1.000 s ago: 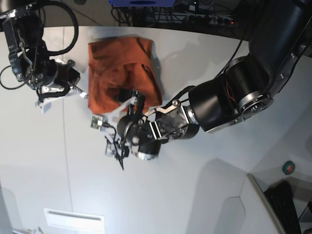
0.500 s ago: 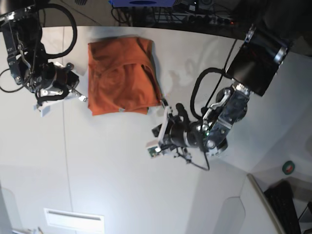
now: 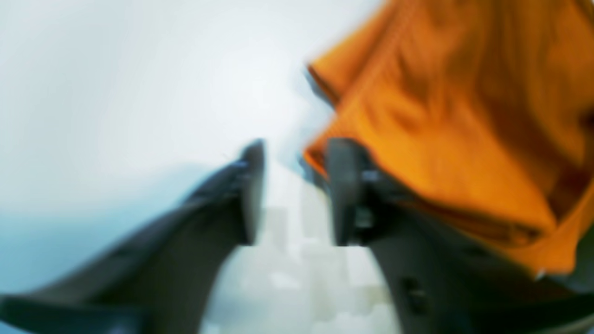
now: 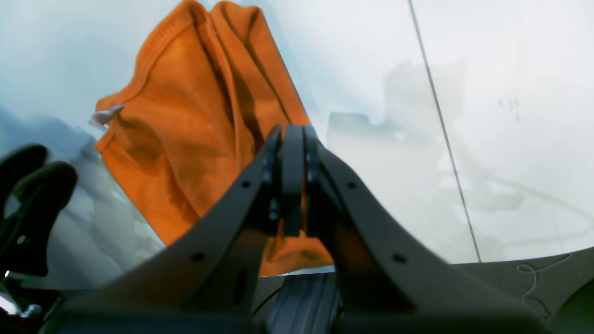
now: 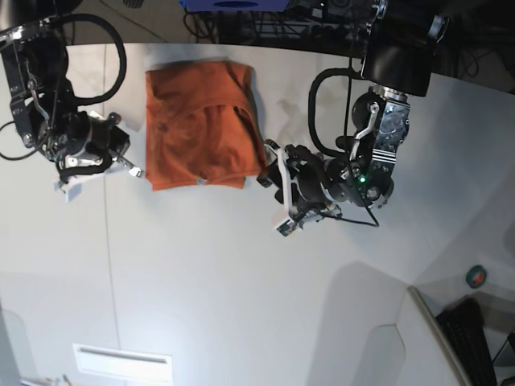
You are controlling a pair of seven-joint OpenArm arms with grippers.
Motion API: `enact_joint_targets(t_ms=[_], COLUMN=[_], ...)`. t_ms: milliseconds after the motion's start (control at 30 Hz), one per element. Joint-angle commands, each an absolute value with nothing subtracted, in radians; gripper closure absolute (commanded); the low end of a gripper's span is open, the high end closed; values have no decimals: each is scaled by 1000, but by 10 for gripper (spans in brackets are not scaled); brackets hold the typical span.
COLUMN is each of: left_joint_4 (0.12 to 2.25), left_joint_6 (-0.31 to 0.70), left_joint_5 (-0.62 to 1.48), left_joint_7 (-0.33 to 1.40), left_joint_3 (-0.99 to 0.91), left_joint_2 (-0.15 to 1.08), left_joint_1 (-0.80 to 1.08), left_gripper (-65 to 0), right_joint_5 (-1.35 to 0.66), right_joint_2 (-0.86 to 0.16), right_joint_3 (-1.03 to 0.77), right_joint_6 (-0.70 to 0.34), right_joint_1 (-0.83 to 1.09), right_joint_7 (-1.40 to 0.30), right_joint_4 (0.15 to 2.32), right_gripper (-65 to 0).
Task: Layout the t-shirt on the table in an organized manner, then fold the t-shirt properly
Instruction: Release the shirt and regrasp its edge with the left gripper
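The orange t-shirt (image 5: pixel 201 125) lies folded into a rough rectangle on the white table (image 5: pixel 201 273), at the back left. In the right wrist view the t-shirt (image 4: pixel 195 130) shows its white neck tag (image 4: pixel 106 115). My left gripper (image 5: pixel 275 186) is open and empty just right of the shirt's lower right corner. The left wrist view is blurred: the left gripper (image 3: pixel 294 185) stands open with the t-shirt (image 3: pixel 441 116) beside its right finger. My right gripper (image 5: pixel 129 165) is left of the shirt. In its own view the right gripper (image 4: pixel 292 176) is shut and empty.
The table's thin seam line (image 4: pixel 441 130) runs left of the shirt. The table's curved back edge (image 5: pixel 322 50) has cables and equipment behind it. A dark object and a round sticker (image 5: pixel 476 277) lie at the lower right corner.
My left gripper has drawn back from the shirt's lower edge, moving right and up, and is open. The shirt's lower flap now lies flat. The right arm has barely moved.
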State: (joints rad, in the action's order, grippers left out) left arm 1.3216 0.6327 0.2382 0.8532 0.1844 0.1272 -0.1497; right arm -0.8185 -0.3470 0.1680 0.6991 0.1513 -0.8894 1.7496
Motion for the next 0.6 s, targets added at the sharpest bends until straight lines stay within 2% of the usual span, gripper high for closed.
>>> enact_joint_targets(t_ms=[0, 67, 433, 500, 567], left_joint_4=[1320, 1280, 1133, 1133, 1136], left_joint_6=[638, 638, 638, 638, 638], left_joint_5=[249, 249, 249, 249, 249], left_joint_7=[842, 842, 839, 839, 839], left_joint_3=[182, 177, 174, 174, 174], left_joint_2=[122, 97, 28, 25, 24], left_joint_1=[-165, -174, -188, -189, -191], left_gripper=[-323, -359, -354, -299, -178], right_joint_5=[-822, -822, -822, -822, -822], right_joint_2=[-357, -357, -357, -357, -357], right_joint_3=[163, 163, 163, 163, 163], right_joint_6=[698, 698, 698, 698, 698], right_joint_1=[142, 142, 147, 147, 147], right_joint_7=[-881, -881, -881, -881, -881], right_joint_4=[1767, 1767, 1767, 1767, 1767], right_gripper=[0, 0, 0, 0, 0])
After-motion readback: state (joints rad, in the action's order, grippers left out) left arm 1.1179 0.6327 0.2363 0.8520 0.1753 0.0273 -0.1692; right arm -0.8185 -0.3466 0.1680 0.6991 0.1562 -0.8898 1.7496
